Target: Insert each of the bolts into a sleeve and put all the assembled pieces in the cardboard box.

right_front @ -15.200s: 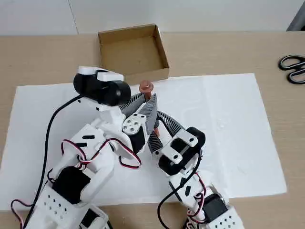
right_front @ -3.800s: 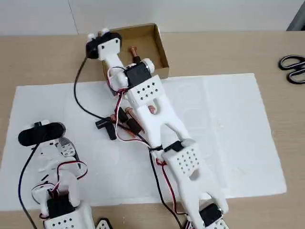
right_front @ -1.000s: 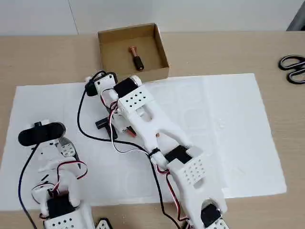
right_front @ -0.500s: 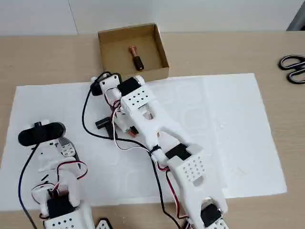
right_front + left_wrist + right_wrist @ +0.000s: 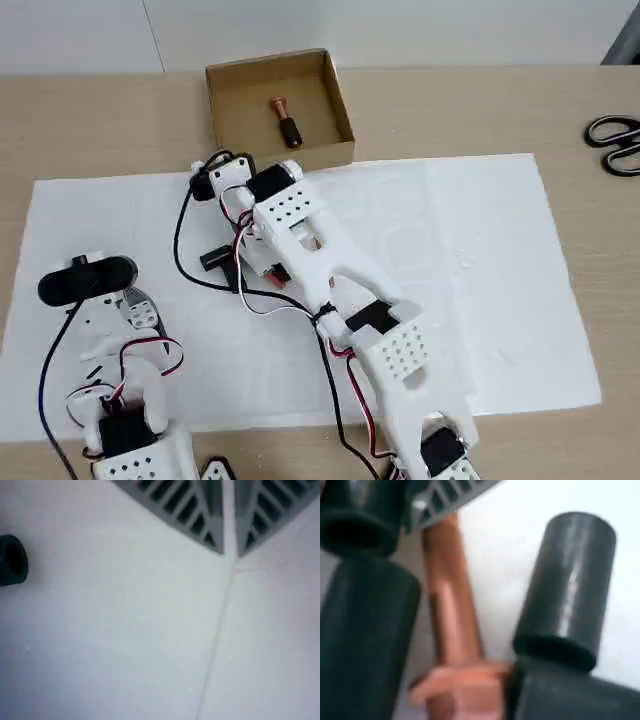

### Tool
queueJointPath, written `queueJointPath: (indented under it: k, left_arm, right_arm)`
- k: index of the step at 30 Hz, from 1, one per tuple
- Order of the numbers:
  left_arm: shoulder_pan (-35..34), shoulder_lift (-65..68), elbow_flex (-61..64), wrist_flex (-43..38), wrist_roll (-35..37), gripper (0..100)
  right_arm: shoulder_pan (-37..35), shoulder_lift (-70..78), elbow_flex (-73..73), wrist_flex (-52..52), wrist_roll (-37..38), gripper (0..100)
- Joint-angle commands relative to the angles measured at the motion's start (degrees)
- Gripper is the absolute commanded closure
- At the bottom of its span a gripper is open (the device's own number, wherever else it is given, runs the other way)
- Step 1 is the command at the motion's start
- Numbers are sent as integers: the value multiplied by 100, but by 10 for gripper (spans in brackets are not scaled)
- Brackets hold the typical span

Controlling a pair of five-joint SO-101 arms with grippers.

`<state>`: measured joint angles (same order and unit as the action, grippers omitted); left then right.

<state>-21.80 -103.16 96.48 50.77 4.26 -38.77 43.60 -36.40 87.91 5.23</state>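
One assembled piece (image 5: pixel 285 119), a copper bolt head protruding from a black sleeve, lies in the cardboard box (image 5: pixel 330 155) at the tabletop's far edge. A loose copper bolt (image 5: pixel 449 620) with a flanged head lies between black sleeves (image 5: pixel 570 580) below the right gripper (image 5: pixel 258 262); its grip cannot be told. The left gripper (image 5: pixel 229 552) is pinched together and empty.

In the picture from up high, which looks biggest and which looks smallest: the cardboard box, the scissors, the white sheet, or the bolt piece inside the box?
1. white sheet
2. cardboard box
3. scissors, though the picture's edge cuts them off
4. bolt piece in the box
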Motion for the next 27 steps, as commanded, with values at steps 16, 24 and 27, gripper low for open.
queueJointPath:
  k: [16,24,27]
  left_arm:
    - [-18,-53,-31,18,18,990]
    - [-18,-53,-31,18,18,990]
    - [-18,-53,-31,18,18,990]
  right_arm:
    - [31,154,-9,-66,18,881]
    - [40,154,-9,-4,44,998]
    - [40,154,-9,-4,35,993]
